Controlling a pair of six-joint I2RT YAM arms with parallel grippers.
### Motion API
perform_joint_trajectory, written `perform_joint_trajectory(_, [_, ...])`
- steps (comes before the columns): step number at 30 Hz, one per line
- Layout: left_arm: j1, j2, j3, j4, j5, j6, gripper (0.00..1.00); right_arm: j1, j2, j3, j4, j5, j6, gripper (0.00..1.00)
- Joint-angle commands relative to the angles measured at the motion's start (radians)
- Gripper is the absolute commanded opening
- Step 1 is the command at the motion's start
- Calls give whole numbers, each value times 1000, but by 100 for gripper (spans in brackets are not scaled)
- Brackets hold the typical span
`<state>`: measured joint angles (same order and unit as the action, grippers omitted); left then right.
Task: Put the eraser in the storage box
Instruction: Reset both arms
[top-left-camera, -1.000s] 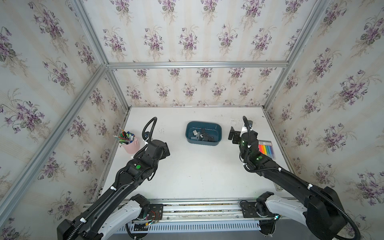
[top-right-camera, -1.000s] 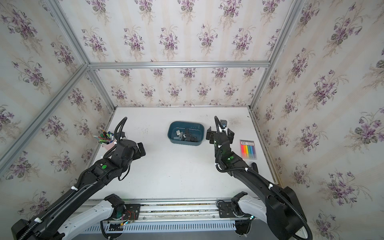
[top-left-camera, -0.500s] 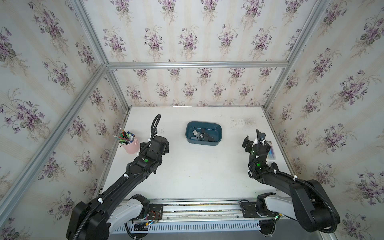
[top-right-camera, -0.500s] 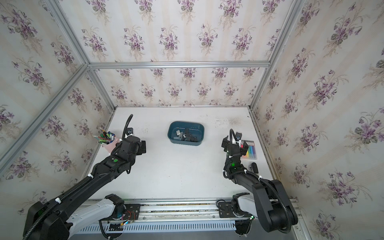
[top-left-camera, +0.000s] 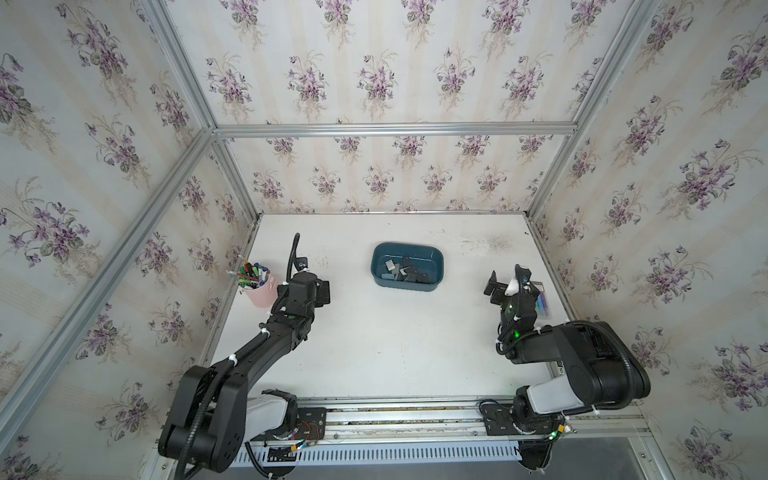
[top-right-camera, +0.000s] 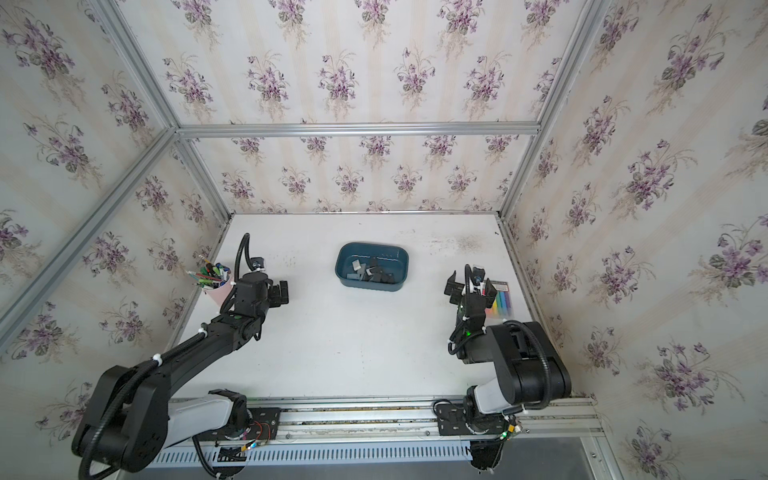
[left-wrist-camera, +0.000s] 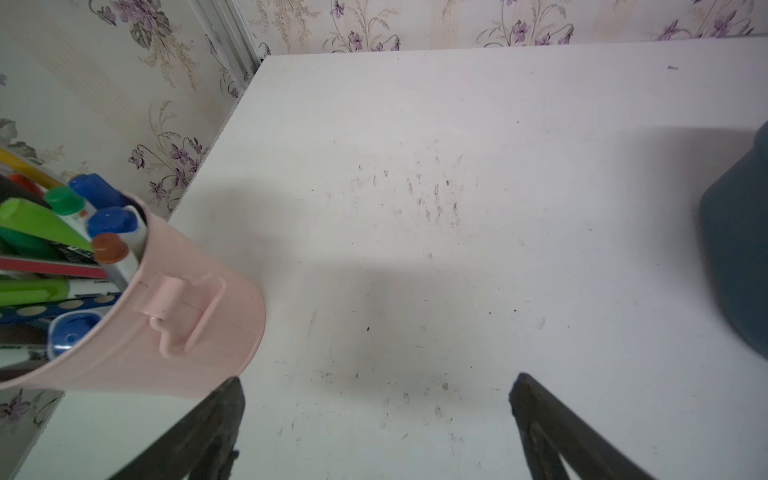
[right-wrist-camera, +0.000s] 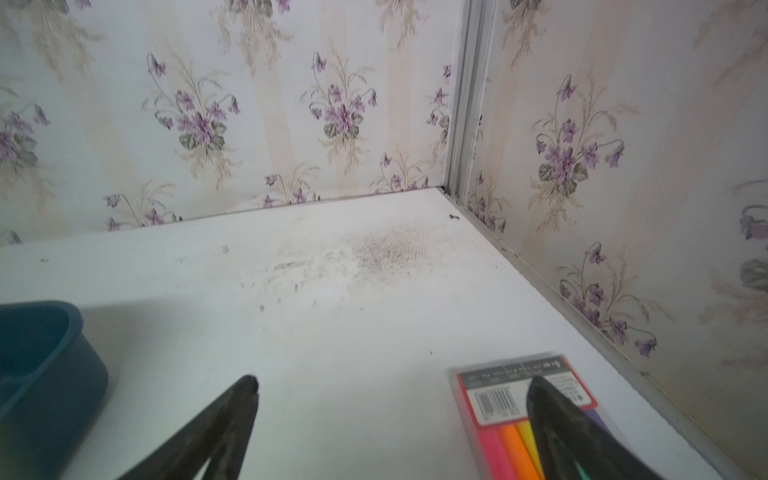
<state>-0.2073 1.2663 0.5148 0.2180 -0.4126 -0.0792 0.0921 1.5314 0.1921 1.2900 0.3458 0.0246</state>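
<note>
Tabletop (top-left-camera: 386, 353) in both top views held storage box (top-left-camera: 405, 287) mid-back, w/ small blocks, prob. erasers (top-left-camera: 401, 271), inside. Left wrist: left hand (left-wrist-camera: 376, 378) gaped wide, empty. Right wrist: right hand (right-wrist-camera: 392, 380) likewise. Task looked done; next, arms needed only park.

The storage box (top-left-camera: 405, 286) stands on the table (top-left-camera: 395, 340), toward the far middle, with several small blocks (top-left-camera: 409, 272) inside it. Well left of the box, at the table's edge, stands the pen cup (top-left-camera: 262, 294). Well right of the box and slightly nearer the front lies the marker pack (top-right-camera: 503, 300).
</note>
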Motion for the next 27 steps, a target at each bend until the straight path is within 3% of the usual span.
perform_joint_trajectory(1, [24,45,-23,210,45,70,100,-13,-5,34,-57,-90,25,100])
perform_joint_trajectory(2, [40,58,-36,253,69,66,100,-12,31,7,84,-93,5,100])
perform_joint_trajectory(4, [59,81,-37,294,79,67,100,-14,-9,32,-55,-98,27,100])
perform_joint_trajectory(5, [61,91,-39,317,82,75,100,-14,21,11,54,-97,8,100])
perform_joint_trajectory(7, [67,115,-55,372,84,75,100,-14,-8,28,-45,-96,25,100])
perform_joint_trajectory(9, [72,138,-87,441,82,66,100,-14,20,10,54,-95,9,100])
perform_joint_trajectory(10, [72,141,-98,468,78,64,100,-14,-1,22,-13,-95,18,100])
perform_joint_trajectory(18, [101,143,-83,444,100,37,100,-14,-2,24,-18,-94,20,100])
perform_joint_trajectory(23, [96,214,-117,545,86,40,100,-14,7,19,5,-95,15,100])
perform_joint_trajectory(27, [92,222,-87,496,86,44,100,-14,3,18,-1,-94,17,100])
